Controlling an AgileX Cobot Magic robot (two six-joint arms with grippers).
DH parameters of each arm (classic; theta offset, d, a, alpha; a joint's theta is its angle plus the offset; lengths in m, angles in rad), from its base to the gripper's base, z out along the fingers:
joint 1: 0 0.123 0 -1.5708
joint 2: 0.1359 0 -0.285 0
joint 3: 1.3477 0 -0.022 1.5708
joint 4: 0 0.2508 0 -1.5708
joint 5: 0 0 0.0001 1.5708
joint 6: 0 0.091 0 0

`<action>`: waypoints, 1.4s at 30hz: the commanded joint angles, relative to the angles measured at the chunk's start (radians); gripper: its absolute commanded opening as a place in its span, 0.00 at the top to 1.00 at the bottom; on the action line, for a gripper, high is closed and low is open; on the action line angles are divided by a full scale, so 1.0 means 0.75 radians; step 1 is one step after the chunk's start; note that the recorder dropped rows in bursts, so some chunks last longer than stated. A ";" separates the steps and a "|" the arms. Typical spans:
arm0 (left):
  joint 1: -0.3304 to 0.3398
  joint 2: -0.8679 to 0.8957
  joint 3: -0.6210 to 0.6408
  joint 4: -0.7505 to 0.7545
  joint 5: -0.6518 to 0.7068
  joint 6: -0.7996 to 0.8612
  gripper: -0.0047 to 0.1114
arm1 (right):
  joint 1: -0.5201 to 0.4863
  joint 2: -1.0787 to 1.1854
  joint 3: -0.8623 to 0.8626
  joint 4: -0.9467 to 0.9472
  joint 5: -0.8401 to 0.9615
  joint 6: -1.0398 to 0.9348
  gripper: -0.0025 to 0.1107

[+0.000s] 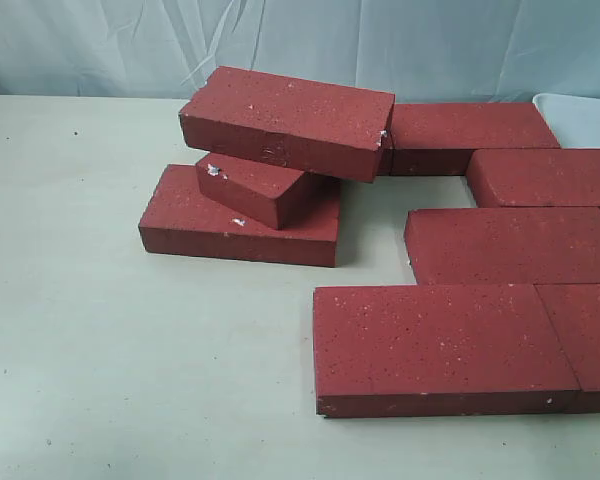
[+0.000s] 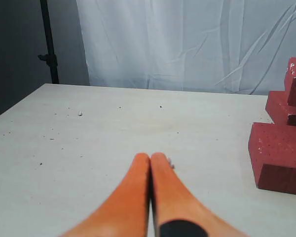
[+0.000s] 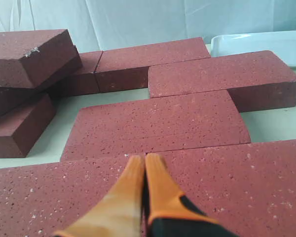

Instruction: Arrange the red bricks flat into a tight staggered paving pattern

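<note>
Several red bricks lie on the pale table. At the left is a pile: a flat bottom brick, a tilted brick on it, and a top brick leaning across both. Laid flat to the right are a back brick, a right brick, a middle brick and two front bricks side by side. My right gripper is shut and empty, over the seam of the front bricks. My left gripper is shut and empty over bare table, left of the pile. Neither gripper shows in the exterior view.
A white tray stands at the back right behind the laid bricks, also seen as the white tray in the right wrist view. A pale curtain hangs behind the table. A black stand rises beyond the table's far left edge.
</note>
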 commanded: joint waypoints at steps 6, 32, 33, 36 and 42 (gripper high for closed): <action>0.000 -0.006 0.003 0.000 -0.010 -0.002 0.96 | -0.008 -0.007 0.002 -0.004 -0.016 0.000 0.99; 0.000 -0.006 0.003 0.000 -0.010 -0.002 0.96 | -0.008 -0.007 0.002 -0.025 -0.612 0.000 0.99; 0.000 -0.006 0.003 0.000 -0.010 -0.002 0.96 | -0.008 -0.007 0.002 -0.025 -0.615 0.000 0.99; 0.000 -0.006 0.003 0.000 -0.010 -0.002 0.96 | -0.008 -0.007 0.002 -0.004 -0.614 0.000 0.99; 0.000 -0.006 0.003 0.000 -0.010 -0.002 0.96 | -0.008 -0.007 0.002 -0.005 -0.665 0.000 0.99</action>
